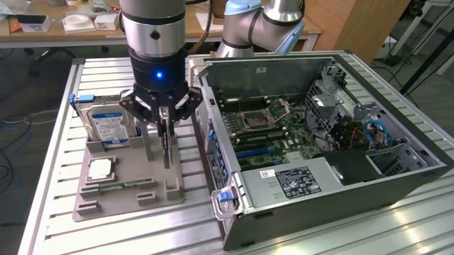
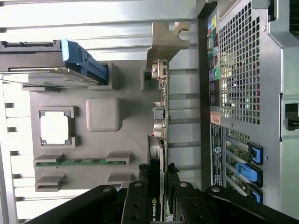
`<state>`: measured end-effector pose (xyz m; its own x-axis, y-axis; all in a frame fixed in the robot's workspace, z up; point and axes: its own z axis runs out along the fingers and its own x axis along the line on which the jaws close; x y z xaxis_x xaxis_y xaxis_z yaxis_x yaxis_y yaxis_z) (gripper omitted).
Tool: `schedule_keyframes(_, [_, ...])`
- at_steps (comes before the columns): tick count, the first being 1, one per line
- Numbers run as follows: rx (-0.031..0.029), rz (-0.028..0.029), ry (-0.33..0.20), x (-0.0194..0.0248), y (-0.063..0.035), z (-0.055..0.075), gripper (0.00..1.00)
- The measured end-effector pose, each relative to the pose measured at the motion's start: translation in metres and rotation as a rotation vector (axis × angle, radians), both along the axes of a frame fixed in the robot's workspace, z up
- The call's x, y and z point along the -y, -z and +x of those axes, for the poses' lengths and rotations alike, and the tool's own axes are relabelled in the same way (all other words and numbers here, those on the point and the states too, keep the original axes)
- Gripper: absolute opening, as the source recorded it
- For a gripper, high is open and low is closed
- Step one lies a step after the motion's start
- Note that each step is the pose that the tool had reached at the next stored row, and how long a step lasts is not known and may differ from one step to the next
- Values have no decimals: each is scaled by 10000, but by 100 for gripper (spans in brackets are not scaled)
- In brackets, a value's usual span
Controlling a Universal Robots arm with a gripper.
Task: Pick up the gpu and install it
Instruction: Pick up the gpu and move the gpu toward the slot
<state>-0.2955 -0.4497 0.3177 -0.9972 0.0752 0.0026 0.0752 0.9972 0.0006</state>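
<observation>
Claw (image 1: 165,126) pinching the gpu (image 1: 167,151)
The card stands edge-on directly beneath the claw (upper edge between its fingers), its lower edge in the air above the grey tray (image 1: 120,199) on the bench (image 1: 60,138).

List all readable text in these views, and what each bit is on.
"NVIDIA": sticker on the gpu, wrist view; the letters after it are cut off.
Power supply label: print too small to read.
Hard drive label: too small to read.
Case rear sticker: blurred, unreadable.
</observation>
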Motion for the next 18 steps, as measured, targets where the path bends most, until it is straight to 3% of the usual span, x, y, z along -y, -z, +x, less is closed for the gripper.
schedule_keyframes(5, [0, 0, 0, 0, -78, 0, 26])
schedule_keyframes(18, [0, 1, 0, 0, -407, 0, 26])
